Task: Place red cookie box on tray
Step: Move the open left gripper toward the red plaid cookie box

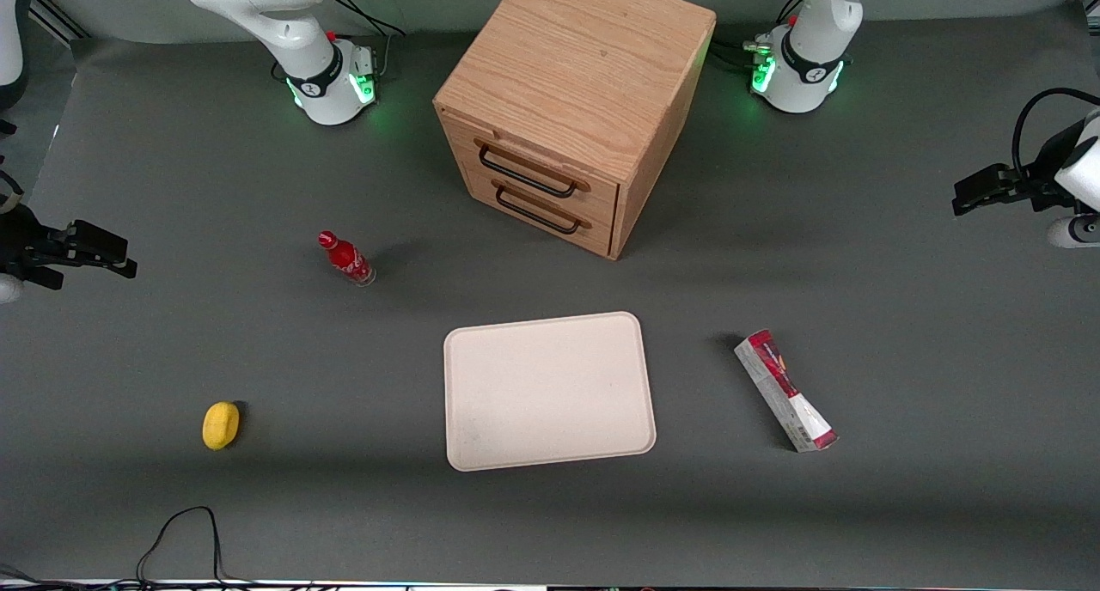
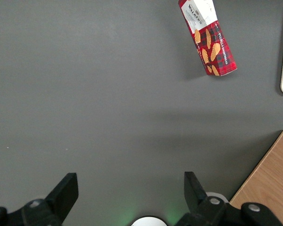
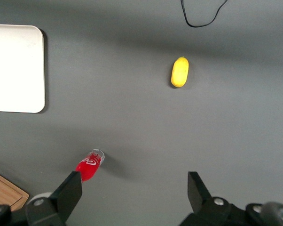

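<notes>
Gripper (image 2: 129, 188) raised at the working arm's end of the table, fingers (image 2: 64, 190) spread wide — holding nothing. Red cookie box (image 1: 785, 391) flat on the table, well apart from the gripper and nearer the front camera — just beside the tray (image 1: 550, 453), not on it.

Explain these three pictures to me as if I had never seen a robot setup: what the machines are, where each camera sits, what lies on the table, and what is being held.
Two white robot arms stand on a grey table. One picture looks down from the front; the other two come from cameras on each arm's wrist. The working arm's gripper is open, holds nothing and hovers over bare table, apart from the red cookie box. That box lies flat beside the empty tray, toward the working arm's end. A wooden cabinet with two drawers stands farther from the front camera. A small red bottle and a yellow object sit toward the parked arm's end.
</notes>
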Controlling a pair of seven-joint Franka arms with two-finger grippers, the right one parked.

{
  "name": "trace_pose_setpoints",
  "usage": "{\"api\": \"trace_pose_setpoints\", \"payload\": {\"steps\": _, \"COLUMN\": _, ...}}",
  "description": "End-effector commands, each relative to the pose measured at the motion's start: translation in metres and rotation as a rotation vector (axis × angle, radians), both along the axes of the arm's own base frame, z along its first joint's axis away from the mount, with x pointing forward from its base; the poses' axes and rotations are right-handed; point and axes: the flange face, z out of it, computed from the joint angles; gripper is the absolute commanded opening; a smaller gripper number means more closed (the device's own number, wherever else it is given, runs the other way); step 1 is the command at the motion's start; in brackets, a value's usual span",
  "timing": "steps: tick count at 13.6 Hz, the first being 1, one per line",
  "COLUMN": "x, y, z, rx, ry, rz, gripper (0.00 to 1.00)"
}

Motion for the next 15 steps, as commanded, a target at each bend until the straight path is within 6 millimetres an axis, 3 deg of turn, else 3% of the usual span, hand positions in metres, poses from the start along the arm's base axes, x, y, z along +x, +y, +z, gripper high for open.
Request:
{"api": "trace_pose_setpoints", "payload": {"steps": 1, "x": 0.0, "y": 0.001, "z": 0.005, "rx": 0.003, "ry": 0.021, "rz": -0.042, "gripper": 1.0}}
{"api": "trace_pose_setpoints", "payload": {"steps": 9, "x": -0.001, "y": 0.002, "z": 0.014, "rx": 0.006, "ry": 0.029, "rz": -0.037, "gripper": 1.0}}
{"api": "trace_pose_setpoints", "payload": {"steps": 15, "x": 0.015, "y": 0.0, "z": 0.024, "rx": -0.001, "ry": 0.031, "rz": -0.029, "gripper": 1.0}}
